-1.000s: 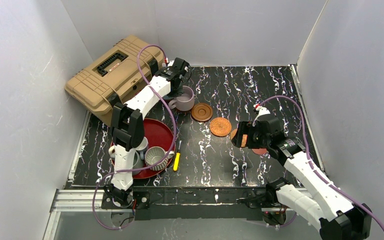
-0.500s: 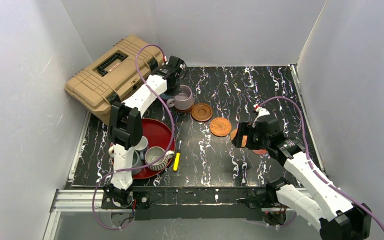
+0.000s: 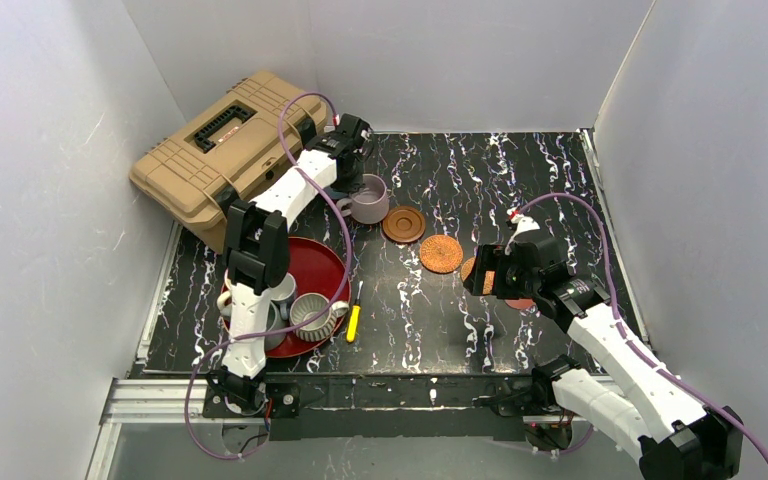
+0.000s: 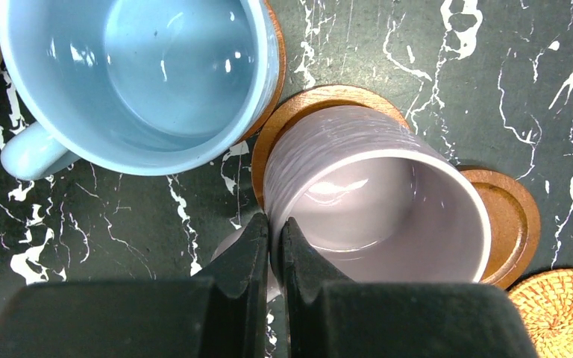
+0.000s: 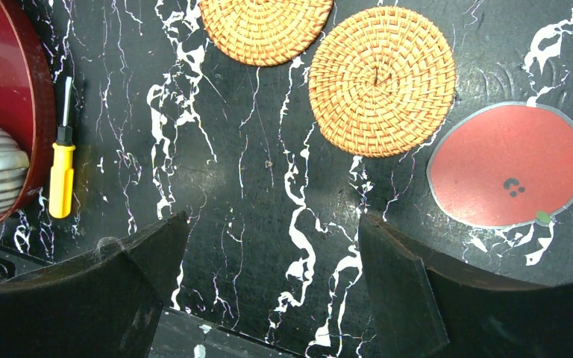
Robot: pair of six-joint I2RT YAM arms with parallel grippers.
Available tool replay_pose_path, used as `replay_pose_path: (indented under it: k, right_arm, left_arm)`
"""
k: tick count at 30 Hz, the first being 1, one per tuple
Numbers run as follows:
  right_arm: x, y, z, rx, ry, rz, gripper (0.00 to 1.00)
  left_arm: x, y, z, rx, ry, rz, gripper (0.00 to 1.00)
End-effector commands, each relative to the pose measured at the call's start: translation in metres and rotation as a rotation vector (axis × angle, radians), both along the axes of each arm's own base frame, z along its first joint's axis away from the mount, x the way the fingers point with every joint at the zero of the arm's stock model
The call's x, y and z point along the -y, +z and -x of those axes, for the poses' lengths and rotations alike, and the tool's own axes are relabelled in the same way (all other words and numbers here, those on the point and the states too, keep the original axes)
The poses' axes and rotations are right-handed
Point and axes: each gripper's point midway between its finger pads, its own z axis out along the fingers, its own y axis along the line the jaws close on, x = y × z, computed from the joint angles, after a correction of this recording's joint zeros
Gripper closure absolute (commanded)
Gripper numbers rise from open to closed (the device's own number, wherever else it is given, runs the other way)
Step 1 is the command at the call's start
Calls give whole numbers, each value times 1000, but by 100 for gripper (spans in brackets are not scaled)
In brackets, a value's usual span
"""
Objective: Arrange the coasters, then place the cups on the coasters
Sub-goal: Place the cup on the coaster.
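Note:
My left gripper [image 4: 274, 227] is shut on the near rim of the mauve cup [image 4: 388, 201], one finger inside and one outside. That cup [image 3: 368, 200] stands over a brown wooden coaster [image 4: 298, 108]. A light blue cup [image 4: 142, 74] sits on another wooden coaster just left of it. A third wooden coaster [image 3: 403, 224] lies bare to the right. Two woven coasters [image 5: 265, 26] [image 5: 380, 78] and a flat red coaster [image 5: 509, 165] lie in a row ahead of my right gripper [image 5: 272, 231]. It hangs open over bare table, holding nothing.
A large red tray [image 3: 315, 265] at the front left holds a ribbed grey-white cup [image 3: 312, 312] and other cups partly hidden by the left arm. A yellow screwdriver [image 3: 353, 322] lies beside the tray. A tan toolbox [image 3: 225, 150] fills the back left corner.
The left wrist has shifted slightly left over the mauve cup, still gripping it. The right gripper has not moved, still open.

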Motion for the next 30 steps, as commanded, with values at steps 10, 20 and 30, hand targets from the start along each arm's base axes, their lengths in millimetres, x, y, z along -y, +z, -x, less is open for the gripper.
replay_pose_path:
  k: [10,20,30]
  right_arm:
    - [-2,2,0,18,15,-2,7]
    - [-2,0,1,11,17,-1,8]
    - [-1,-1,2,6,19,3,7]
  left_arm:
    - [1,40,-21,114,-12,11,100]
    - [0,37,-23,106,-17,2,100]
    - [-2,30,-24,95,-26,-13,100]
